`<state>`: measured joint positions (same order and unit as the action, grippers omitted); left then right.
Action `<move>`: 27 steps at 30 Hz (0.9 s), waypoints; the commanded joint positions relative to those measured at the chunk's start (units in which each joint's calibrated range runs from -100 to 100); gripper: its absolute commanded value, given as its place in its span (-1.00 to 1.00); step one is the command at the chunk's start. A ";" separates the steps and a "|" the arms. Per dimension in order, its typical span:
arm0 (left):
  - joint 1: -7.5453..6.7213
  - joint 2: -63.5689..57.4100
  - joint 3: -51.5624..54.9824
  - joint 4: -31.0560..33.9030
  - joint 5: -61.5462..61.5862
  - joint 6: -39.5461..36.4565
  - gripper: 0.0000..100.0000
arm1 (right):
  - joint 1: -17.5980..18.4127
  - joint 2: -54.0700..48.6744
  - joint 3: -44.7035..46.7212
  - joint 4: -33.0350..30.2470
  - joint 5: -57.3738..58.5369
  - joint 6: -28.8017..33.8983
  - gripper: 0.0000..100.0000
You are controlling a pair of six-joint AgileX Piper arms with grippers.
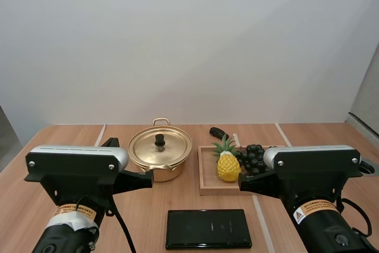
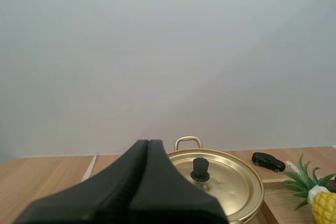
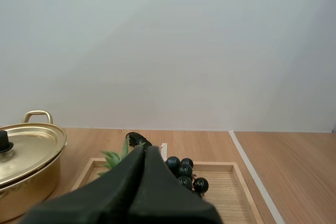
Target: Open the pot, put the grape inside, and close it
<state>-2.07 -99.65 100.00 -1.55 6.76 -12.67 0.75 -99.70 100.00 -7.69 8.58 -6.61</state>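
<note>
Lying nearest on the table point(image 1: 148, 220) is a flat black slab point(image 1: 208, 228), set between the two arms. Just beyond it, the left gripper point(image 2: 148, 145) has its fingers pressed together into one dark wedge with nothing between them. It hangs on the near left side of the pot point(image 1: 160, 157), its tip pointing towards the wall. The right gripper point(image 3: 145, 150) is likewise clenched on nothing, and it hovers at the near right part of the tray point(image 1: 207, 189).

That wooden tray sits just right of the pot. On it a yellow pineapple point(image 1: 228, 165) stands upright, and the grapes point(image 1: 253, 157), a dark bunch, lie just right of it towards the tray's far right corner, a little past the right gripper's tip.

Left of the tray, the gold pot is closed: its lid sits flat on the rim, with a black knob point(image 1: 160, 140) upright at the centre and a loop handle on the far side. Farthest off, a small black car point(image 1: 218, 133) rests on the table beyond the tray's far edge, to the right of the pot.
</note>
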 commanded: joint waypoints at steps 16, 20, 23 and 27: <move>-0.18 -0.35 0.00 2.54 -5.63 4.39 -1.00 | 1.51 -0.30 0.00 -10.96 -7.40 -4.87 -1.00; -0.18 -0.35 0.00 3.06 -22.69 9.19 -1.00 | 2.60 -0.30 -1.78 -23.92 -17.56 -13.18 -1.00; -0.18 -0.35 0.00 3.06 -31.92 12.76 -1.00 | 2.67 -0.30 -6.68 -18.71 -16.70 -13.17 -1.00; -0.18 -0.35 -5.27 3.06 -31.95 19.03 -1.00 | 2.67 -0.30 -13.54 -4.14 -14.27 -12.64 -1.00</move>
<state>-2.07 -99.77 97.60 0.96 -21.33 2.98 3.37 -99.83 90.08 -19.23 -5.34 -19.04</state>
